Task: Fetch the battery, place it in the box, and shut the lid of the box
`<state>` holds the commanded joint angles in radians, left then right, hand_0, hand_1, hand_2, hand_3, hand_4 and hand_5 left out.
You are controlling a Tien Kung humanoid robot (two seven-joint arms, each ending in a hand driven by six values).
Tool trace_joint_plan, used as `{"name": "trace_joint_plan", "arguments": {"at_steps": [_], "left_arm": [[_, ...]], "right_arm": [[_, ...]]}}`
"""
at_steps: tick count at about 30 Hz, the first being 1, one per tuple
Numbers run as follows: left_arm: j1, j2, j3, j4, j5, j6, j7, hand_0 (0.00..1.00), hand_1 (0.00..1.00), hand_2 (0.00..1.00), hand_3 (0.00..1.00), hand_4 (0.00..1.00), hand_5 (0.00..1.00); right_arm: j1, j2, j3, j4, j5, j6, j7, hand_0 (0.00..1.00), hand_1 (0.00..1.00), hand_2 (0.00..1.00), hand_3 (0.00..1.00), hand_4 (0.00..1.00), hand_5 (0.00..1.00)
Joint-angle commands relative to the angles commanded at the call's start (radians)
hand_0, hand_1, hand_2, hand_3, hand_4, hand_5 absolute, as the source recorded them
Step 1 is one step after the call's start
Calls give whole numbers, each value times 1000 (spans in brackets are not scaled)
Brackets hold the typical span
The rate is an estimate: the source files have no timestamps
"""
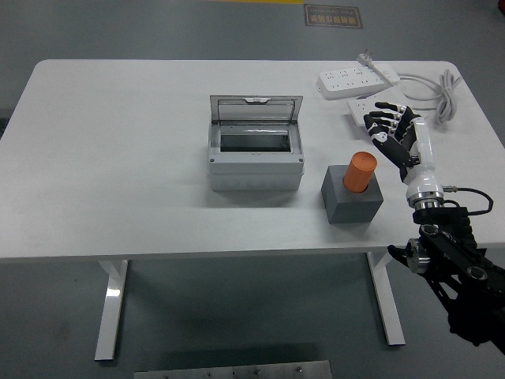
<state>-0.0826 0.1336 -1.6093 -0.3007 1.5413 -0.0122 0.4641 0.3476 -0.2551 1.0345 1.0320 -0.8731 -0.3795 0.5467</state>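
An orange cylinder battery (360, 172) stands tilted in a dark grey block holder (352, 197) right of the table's middle. A grey box (255, 154) sits at the centre with its clear lid (256, 110) raised open at the back and its inside dark. My right hand (392, 126) hovers just right of and slightly behind the battery, fingers spread, holding nothing and not touching it. The left arm does not show.
Two white power strips (357, 79) with a coiled grey cable (443, 95) lie at the back right, just behind my right hand. The white table (118, 158) ends at its near edge low in the picture.
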Motion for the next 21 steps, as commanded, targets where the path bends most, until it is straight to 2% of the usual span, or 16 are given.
{"name": "trace_joint_plan", "arguments": {"at_steps": [21], "left_arm": [[4,-4,-14,-4,25,-9,10,558,724,585,527,395,2]], "right_arm": [[5,46,-49,-60,13,-10,11,595,560,563,602,798,276]]}}
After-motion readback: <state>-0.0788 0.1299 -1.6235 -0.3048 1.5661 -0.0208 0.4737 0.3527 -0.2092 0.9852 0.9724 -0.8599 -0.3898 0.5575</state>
